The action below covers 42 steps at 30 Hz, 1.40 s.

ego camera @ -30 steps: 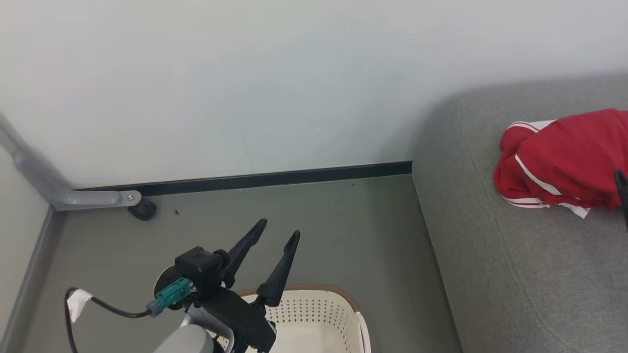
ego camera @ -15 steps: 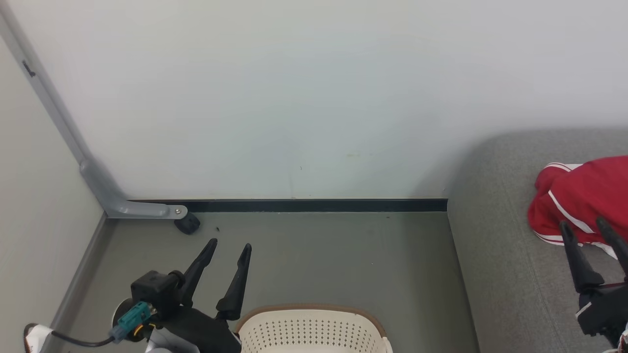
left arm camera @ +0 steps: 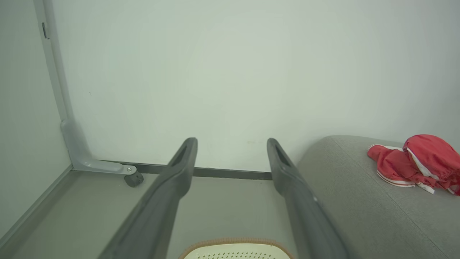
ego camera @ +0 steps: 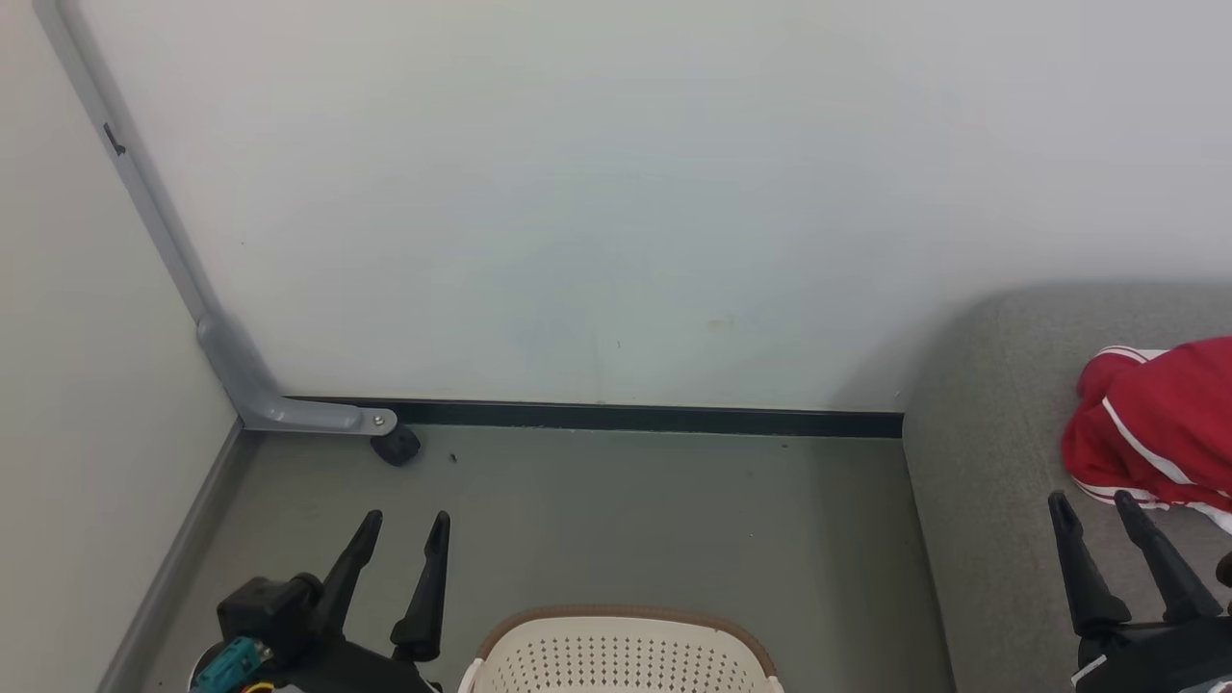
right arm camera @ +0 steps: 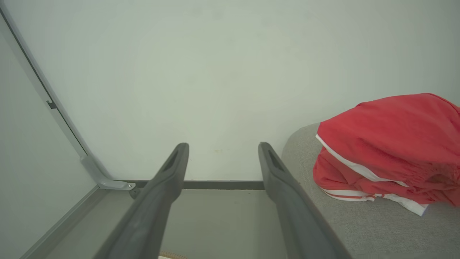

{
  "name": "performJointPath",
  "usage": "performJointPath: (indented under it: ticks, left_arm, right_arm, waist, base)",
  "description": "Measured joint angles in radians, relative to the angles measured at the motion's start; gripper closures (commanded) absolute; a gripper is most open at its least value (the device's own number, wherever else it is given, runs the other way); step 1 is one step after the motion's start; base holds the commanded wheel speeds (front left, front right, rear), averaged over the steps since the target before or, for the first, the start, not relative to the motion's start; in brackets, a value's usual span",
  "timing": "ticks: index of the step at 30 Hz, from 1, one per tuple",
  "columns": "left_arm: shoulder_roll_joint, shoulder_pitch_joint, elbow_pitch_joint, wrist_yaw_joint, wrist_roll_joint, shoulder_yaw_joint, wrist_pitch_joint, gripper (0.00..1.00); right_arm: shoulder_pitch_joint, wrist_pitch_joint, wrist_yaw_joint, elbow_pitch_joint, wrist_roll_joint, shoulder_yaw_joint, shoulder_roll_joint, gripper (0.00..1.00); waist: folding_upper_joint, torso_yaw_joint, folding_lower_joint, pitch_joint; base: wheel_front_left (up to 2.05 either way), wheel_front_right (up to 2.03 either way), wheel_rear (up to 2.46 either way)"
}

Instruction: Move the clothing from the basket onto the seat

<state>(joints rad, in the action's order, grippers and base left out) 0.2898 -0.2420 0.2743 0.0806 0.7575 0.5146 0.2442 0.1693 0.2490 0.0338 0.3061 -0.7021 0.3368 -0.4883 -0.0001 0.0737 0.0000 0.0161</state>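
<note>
Lying in a crumpled heap on the grey woven seat (ego camera: 991, 520), the clothing (ego camera: 1150, 428) sits near the cushion's rounded corner, close to the pale wall (ego camera: 616, 192). Its fabric is a soft, bright red. In the right wrist view a white stripe runs slantwise across the folds, two thin white lines edge the lower hem, and a scrap of white trim pokes out at the bottom right. A puckered, gathered band shows along one fold.

The right end effector (ego camera: 1090, 498) hovers over the seat just in front of the heap, its two dark fingers spread apart with nothing between them and not touching the cloth. The left end effector (ego camera: 407, 518) hangs over the grey floor (ego camera: 674, 520), also spread wide and empty.

Between the two, at the bottom edge of the head view, stands the cream perforated basket (ego camera: 626, 664) with its brown rim band; its inside cannot be seen. A grey metal bracket (ego camera: 289, 414) with a small black caster (ego camera: 395, 446) stands in the corner by the dark skirting (ego camera: 626, 417).
</note>
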Motion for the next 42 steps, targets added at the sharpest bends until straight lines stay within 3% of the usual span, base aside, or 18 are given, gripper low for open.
performJointPath:
  ticks: [11,30,42]
  left_arm:
    - [-0.003,0.031,0.01,0.022,-0.013,-0.057,0.005,0.0]
    - [-0.045,0.087,0.034,0.035,-0.105,-0.142,0.005,0.0]
    - [-0.076,0.112,0.047,0.035,-0.169,-0.167,0.005,0.0]
  right_arm:
    - [-0.071,0.0,-0.043,-0.053,0.044,-0.025,0.093,0.0]
    - [-0.101,0.0,-0.051,-0.079,0.15,-0.039,0.19,0.0]
    - [-0.101,0.0,-0.041,-0.078,0.203,-0.058,0.21,0.0]
  waist:
    - [0.0,0.008,0.0001,-0.004]
    - [0.0001,-0.004,0.0,-0.007]
    - [0.0001,-0.013,0.0,-0.008]
  base:
    - [0.0,0.0,0.0]
    - [0.0,0.0,0.0]
    - [0.0,0.0,0.0]
